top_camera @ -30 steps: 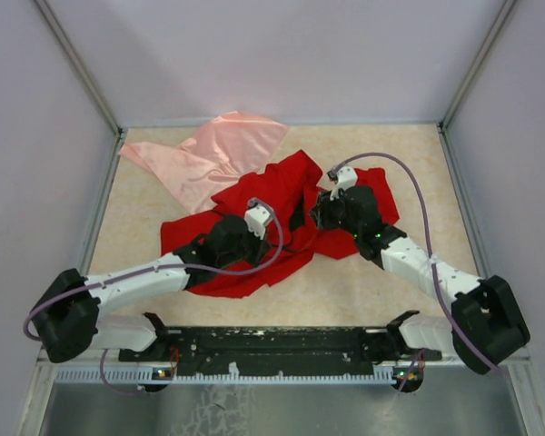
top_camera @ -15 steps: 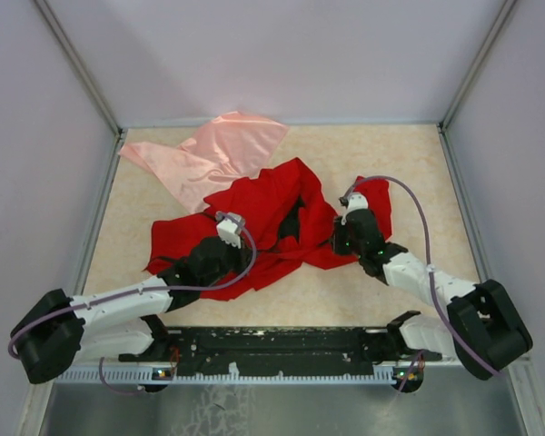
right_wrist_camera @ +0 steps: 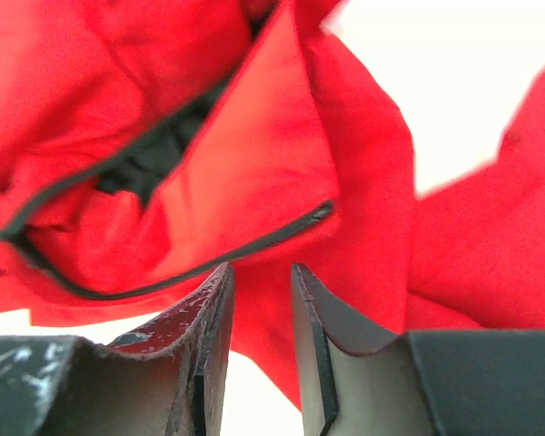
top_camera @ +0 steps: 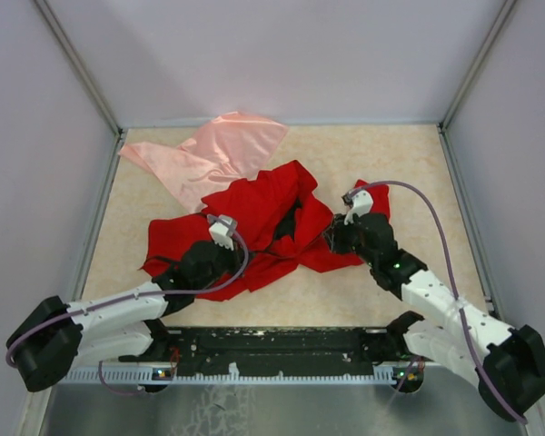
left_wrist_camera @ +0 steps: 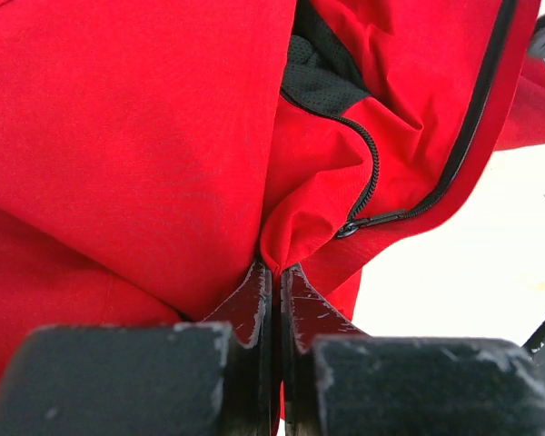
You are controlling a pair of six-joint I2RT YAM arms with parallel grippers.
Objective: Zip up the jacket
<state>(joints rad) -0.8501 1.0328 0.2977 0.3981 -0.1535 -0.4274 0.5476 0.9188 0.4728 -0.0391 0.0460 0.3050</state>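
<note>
Your left gripper's (left_wrist_camera: pixel 274 280) jaws are clamped on a fold of the red jacket (top_camera: pixel 263 204) beside its black zipper (left_wrist_camera: pixel 372 173). Your right gripper's (right_wrist_camera: pixel 262 277) jaws stand narrowly apart over the jacket's right end. The jacket lies crumpled on the table (top_camera: pixel 409 163), its long axis running left to right, with the pink cloth (top_camera: pixel 218 150) touching its far-left edge. Your left arm (top_camera: pixel 118 304) and right arm (top_camera: pixel 436 291) stretch low, angling inward toward the jacket.

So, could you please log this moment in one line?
left gripper: shut on jacket | right gripper: open over jacket | jacket: crumpled, unzipped

I see a pale pink shiny cloth (top_camera: pixel 220 150) lying rumpled at the far left of the beige speckled surface (top_camera: pixel 409 163). Plain pale walls (top_camera: pixel 282 54) enclose it.
</note>
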